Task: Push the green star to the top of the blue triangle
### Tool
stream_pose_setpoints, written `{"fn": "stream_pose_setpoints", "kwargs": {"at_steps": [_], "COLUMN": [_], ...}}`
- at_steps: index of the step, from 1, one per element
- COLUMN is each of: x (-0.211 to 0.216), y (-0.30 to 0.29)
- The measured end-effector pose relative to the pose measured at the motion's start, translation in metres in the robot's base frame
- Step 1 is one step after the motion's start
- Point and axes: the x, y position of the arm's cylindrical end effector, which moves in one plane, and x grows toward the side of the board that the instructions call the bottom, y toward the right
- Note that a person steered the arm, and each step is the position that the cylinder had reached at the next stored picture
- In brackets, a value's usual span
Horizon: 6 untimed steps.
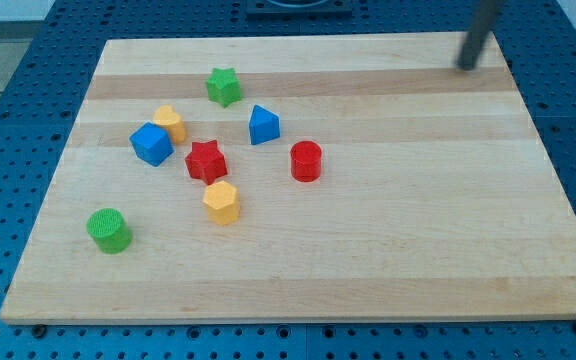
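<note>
On the wooden counter (368, 250), going left to right: green cylinder (108, 230) near-left, blue cube (152, 143) touching a yellow block (171, 122) just behind it, red star (206, 161), yellow hexagon block (222, 202) just in front of that star, green star (224, 87) at the far side, blue triangle (263, 125) just right of and nearer than the green star, red cylinder (306, 160). My tip (464, 67) sits at the far right, well apart from every block. There's no gripper on this rod, so no open or closed state to give.
</note>
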Motion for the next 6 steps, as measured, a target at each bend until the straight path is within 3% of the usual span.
{"fn": "stream_pose_setpoints", "kwargs": {"at_steps": [1, 2, 3, 4, 5, 6], "x": [-0.032, -0.037, -0.016, 0.037, 0.092, 0.133], "y": [-0.095, -0.189, -0.285, -0.326, -0.237, -0.192]}}
